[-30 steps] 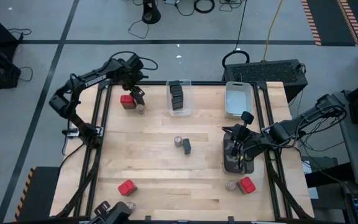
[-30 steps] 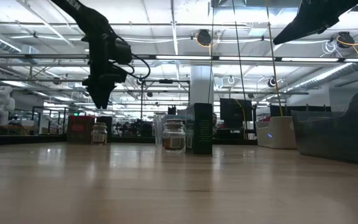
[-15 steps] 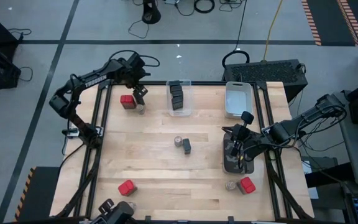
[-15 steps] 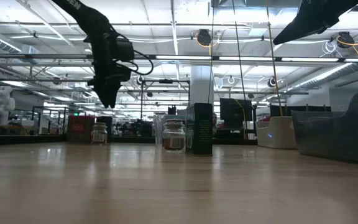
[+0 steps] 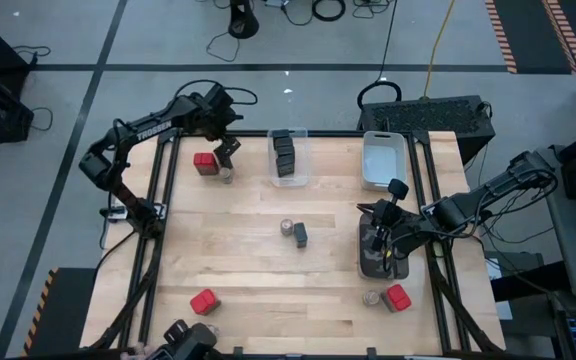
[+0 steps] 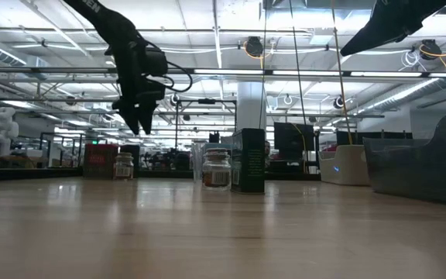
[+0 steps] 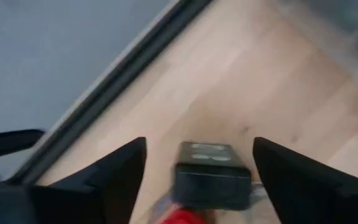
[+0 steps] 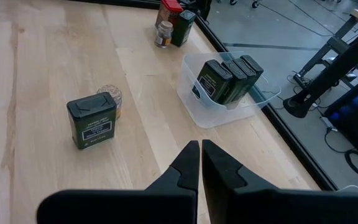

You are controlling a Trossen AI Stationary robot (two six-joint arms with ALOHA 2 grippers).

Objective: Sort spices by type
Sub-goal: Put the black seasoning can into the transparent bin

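Note:
My left gripper (image 6: 141,129) hangs open over the table's far left corner, fingers pointing steeply down. Below it a dark tin (image 7: 213,174) stands on the table, showing between the fingers in the left wrist view; the fingertips are above it and apart from it. Beside it stand a red tin (image 5: 204,163) and a small jar (image 5: 227,175). A clear bin (image 5: 288,157) holds four dark tins (image 8: 229,78). At mid-table a dark tin (image 5: 300,235) and a jar (image 5: 286,228) stand together. My right gripper (image 8: 201,155) is shut, raised over the dark bin (image 5: 380,262).
A white bin (image 5: 381,160) sits at the far right. A red tin (image 5: 203,301) stands near the front left edge; another red tin (image 5: 398,297) and a jar (image 5: 371,297) stand at the front right. Bare wood lies between the groups.
My left gripper has opened: its two fingertips now show apart in the low view. It has also tipped, so the fingertips have swung a little toward the table's right. The tins and jars have kept their places.

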